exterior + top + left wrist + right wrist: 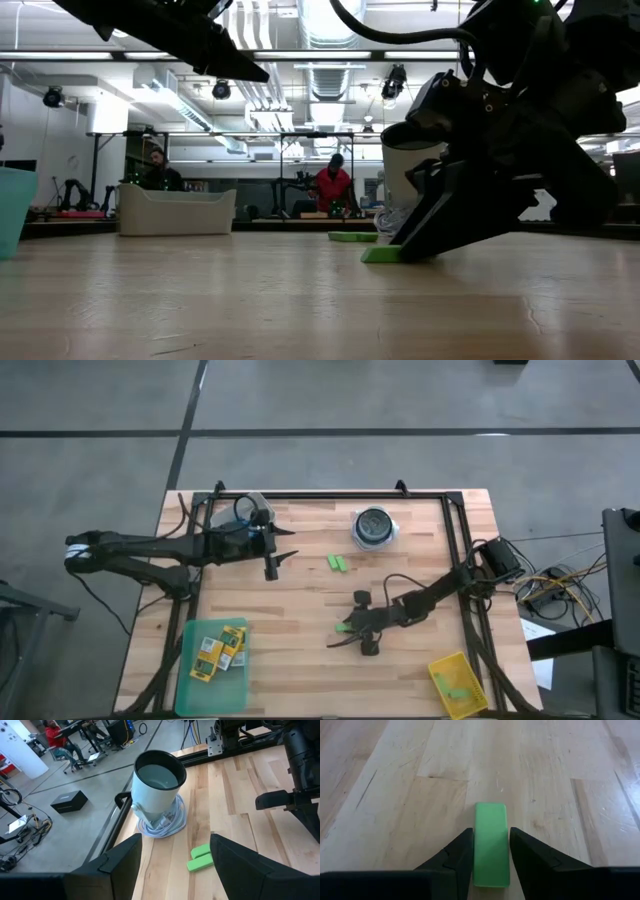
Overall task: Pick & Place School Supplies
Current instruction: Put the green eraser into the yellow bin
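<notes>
— What's closest to us, by the front edge of the tabletop (300, 610)?

— Two containers. The flat green tray (188, 678) sits at the front left corner with yellow-and-green crayon boxes (219, 646) lying in it, several side by side. The small yellow bin (458, 682) is at the front right corner, tilted relative to the edge, with something small and green inside.

— And the right gripper (491, 851)?

— A little farther in from the yellow bin, toward the middle. It is down at the wood, its two dark fingers (457, 856) straddling a light-green eraser block (491, 851) that lies flat on the boards. The fingers sit just beside the block's long sides; whether they already pinch it, I cannot tell. From table height the block (382, 254) pokes out under the gripper's tip and is on the surface, not lifted.

— Anything beyond that?

— Past that block, near the centre, two more light-green blocks (338, 563) lie side by side, touching or nearly so. Farther back from them stands a pale cup (155, 787) on a coil of white cable (162, 826).

— The left arm?

— Its gripper (277, 557) hovers left of the pair of blocks, above the wood, fingers spread apart and holding nothing.

— Behind the table?

— A workshop, with two people seated at benches far off.
</notes>
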You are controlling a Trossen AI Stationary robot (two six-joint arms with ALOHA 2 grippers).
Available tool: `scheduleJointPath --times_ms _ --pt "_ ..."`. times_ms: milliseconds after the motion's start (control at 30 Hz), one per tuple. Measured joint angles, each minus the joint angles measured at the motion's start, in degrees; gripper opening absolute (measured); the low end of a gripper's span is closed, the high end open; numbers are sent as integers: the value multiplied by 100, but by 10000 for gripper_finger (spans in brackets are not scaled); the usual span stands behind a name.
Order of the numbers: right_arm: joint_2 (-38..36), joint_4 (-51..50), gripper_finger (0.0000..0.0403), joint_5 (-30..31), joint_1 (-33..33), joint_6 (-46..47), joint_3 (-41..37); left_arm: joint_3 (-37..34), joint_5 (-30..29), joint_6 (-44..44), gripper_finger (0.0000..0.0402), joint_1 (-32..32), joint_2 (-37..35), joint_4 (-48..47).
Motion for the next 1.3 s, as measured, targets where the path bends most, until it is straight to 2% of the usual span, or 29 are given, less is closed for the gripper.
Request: scheduleJointPath --times_ms 300,500,700,1033,1300 --pt "-15 -437 82 87 0 136 74 0 0 0 241 1 0 2" --pt "-100 -528 79 92 0 137 110 0 0 0 241 1 0 2" --pt "-536 -1134 77 -56 -15 136 336 0 -1 0 241 -1 0 -11" --pt "-1870 -3860 76 -111 -3 -11 1253 0 -2 0 241 1 0 -51" --pt "-2722 -6753 76 -929 35 684 2489 0 0 0 241 0 2 -96"
